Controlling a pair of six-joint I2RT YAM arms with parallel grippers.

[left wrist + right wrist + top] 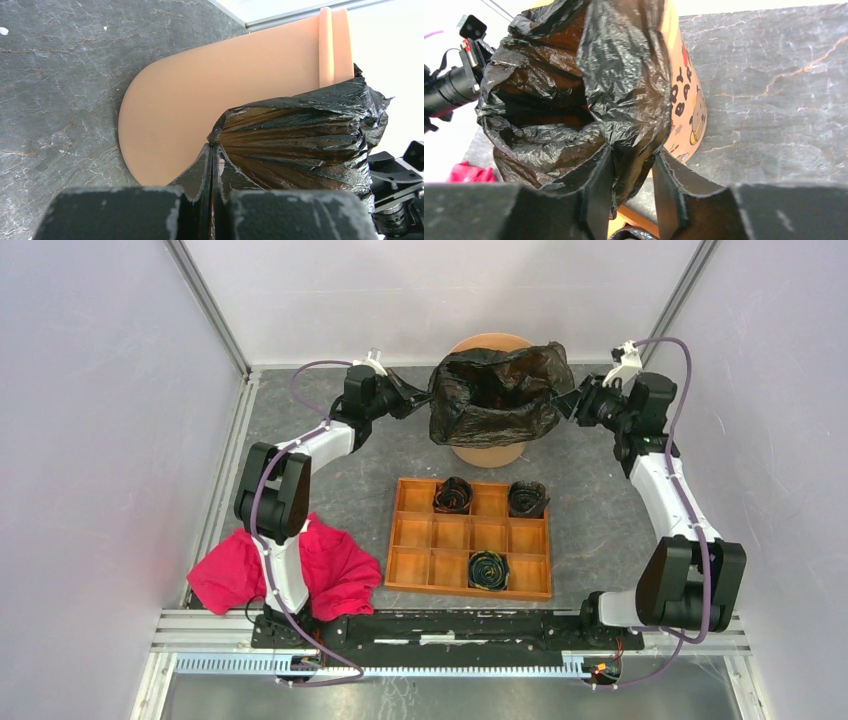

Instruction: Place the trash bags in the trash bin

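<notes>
Pinching glossy wrinkled black plastic bag (495, 390): left edge in left claw (418, 403), right edge in right claw (563, 403); holding its mouth spread over round terracotta-orange plastic bin (488, 452).

You are looking at the worktop (600, 510): a dark grey slab, stone-like, with pale veins running through it, and it is filling the floor of the enclosure between the pale walls. Three things are resting directly on it. The trash bin (488, 454) is standing upright at the far middle, its base sitting flat on the slab. The wooden tray (420, 533) of square compartments is lying flat near the centre, just in front of the bin and apart from it. The red-pink cloth (345, 575) is lying crumpled at the near left, right beside the tray's near-left corner; you cannot tell whether they are touching.
</notes>
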